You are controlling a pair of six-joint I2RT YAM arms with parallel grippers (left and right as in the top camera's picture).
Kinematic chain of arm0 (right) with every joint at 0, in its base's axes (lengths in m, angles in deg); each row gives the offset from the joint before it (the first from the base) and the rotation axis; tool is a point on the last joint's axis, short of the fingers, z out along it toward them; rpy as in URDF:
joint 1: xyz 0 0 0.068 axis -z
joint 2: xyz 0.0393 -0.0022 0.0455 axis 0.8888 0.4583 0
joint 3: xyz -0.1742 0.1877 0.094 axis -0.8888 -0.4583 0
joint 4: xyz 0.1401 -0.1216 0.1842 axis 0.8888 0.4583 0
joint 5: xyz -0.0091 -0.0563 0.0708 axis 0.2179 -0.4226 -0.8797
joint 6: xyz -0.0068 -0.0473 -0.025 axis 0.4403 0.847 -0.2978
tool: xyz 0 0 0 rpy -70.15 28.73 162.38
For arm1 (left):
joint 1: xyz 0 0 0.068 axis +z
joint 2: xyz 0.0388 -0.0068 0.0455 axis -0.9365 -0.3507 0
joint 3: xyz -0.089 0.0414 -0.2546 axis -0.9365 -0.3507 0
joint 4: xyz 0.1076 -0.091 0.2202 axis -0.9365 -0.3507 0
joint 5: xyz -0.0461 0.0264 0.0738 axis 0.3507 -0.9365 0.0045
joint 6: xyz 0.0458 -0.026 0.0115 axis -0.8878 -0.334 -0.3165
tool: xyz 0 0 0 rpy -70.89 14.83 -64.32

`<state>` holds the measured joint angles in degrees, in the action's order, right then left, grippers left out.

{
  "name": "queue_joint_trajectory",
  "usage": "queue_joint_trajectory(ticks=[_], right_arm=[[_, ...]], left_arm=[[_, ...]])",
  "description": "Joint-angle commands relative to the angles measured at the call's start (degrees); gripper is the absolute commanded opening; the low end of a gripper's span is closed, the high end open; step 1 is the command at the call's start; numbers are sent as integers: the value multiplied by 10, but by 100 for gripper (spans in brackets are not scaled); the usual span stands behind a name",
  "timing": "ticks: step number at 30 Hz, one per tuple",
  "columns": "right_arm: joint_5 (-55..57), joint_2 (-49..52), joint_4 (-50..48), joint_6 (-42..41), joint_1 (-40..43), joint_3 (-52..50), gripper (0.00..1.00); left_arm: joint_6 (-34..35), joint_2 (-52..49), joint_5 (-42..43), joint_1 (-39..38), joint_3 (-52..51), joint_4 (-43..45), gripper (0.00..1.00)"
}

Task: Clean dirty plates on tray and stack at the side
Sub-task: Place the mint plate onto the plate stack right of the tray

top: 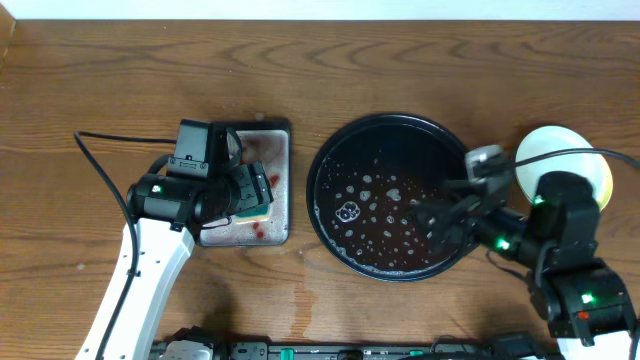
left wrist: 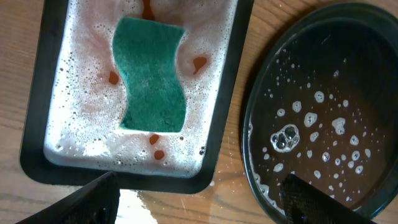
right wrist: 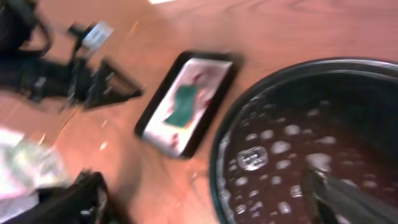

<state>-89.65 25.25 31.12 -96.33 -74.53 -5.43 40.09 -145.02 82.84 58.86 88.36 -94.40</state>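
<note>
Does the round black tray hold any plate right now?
No: the tray holds only dark water and bubbles; the plates sit outside it, on the table.

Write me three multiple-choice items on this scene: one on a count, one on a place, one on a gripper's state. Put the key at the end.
1. How many plates lie on the round black tray?
A. three
B. one
C. none

2. The sponge lies:
A. on the round black tray
B. in the small rectangular tray, in foam
C. on the plates

3. The left gripper is:
A. open and empty
B. shut on the sponge
C. shut on a plate

Key:
1 C: the overhead view shows only suds on the round black tray, and the plates sit off it, on the table beside it.
2 B: the left wrist view shows the teal sponge lying flat amid foam and red streaks.
3 A: its fingers stand wide apart with nothing between them.
</note>
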Motion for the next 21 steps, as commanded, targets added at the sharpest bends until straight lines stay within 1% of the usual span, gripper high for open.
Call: queue_joint_trajectory(ticks=[1,3,7,13,17,21], right_arm=[[-6,-1,3,-29,-47,3,99],[-6,0,3,-29,-61,3,99],[0,2,6,-26,-63,3,99],[74,-4,-8,35,-59,1,99],[170,-50,-53,101,-59,-31,99],[247,-125,-129,125,-57,-116,99]], left_arm=[[-2,0,1,2,12,-2,83],[-2,0,1,2,12,-2,83],[-2,0,1,2,12,-2,83],[-1,0,1,2,12,-2,83],[-2,0,1,2,12,-2,83],[-2,0,1,2,12,-2,83]])
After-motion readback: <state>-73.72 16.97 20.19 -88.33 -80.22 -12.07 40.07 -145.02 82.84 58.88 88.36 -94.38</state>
